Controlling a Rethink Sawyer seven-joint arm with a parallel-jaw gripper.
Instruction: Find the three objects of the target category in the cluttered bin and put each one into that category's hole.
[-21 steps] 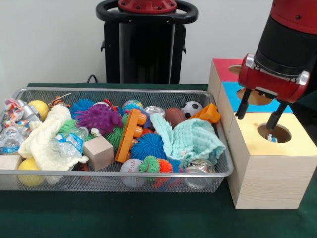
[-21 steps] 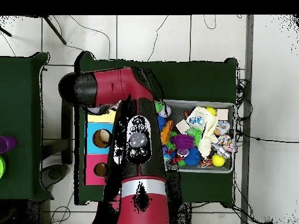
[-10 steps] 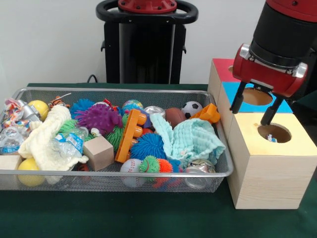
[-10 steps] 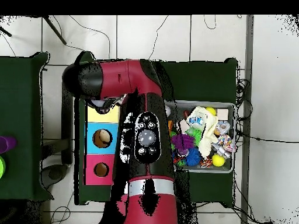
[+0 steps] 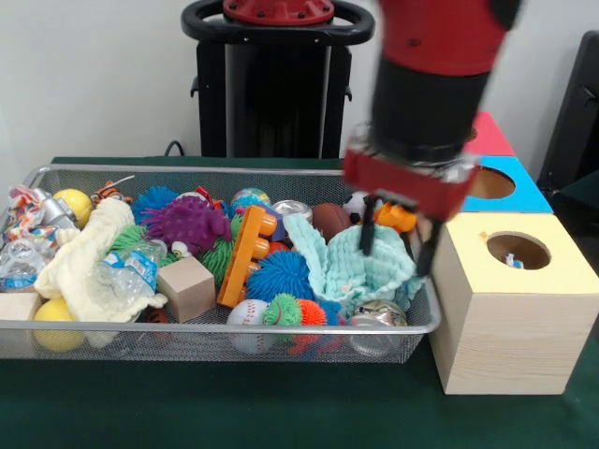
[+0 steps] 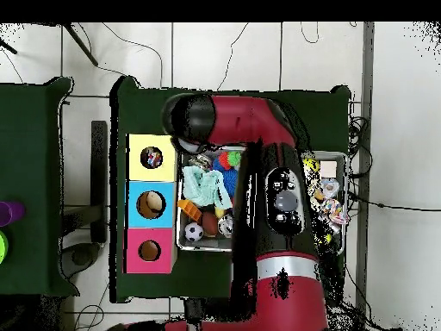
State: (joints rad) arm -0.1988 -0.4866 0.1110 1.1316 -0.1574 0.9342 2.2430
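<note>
My gripper (image 5: 397, 251) hangs open and empty over the right end of the wire bin (image 5: 234, 327), just above a mint green cloth (image 5: 360, 267). Its dark fingers (image 5: 367, 236) stand apart with nothing between them. To the right stands the yellow-topped wooden box (image 5: 562, 271); its round hole (image 5: 518, 250) shows a small object inside. Behind it are the blue box (image 5: 496, 182) and the red box (image 5: 487, 136). In the overhead view the arm (image 6: 276, 198) covers much of the bin, and the three boxes (image 6: 152, 204) lie in a row to its left.
The bin is packed with spiky rubber balls (image 5: 185, 223), a wooden cube (image 5: 185, 287), an orange toy (image 5: 245, 254), a cream cloth (image 5: 89, 257), crushed bottles (image 5: 131, 271), cans (image 5: 377, 318), a baseball (image 5: 248, 313) and a small soccer ball (image 5: 360, 201).
The gripper has swung from above the yellow box's hole leftward to the bin's right end. It stays open and empty.
</note>
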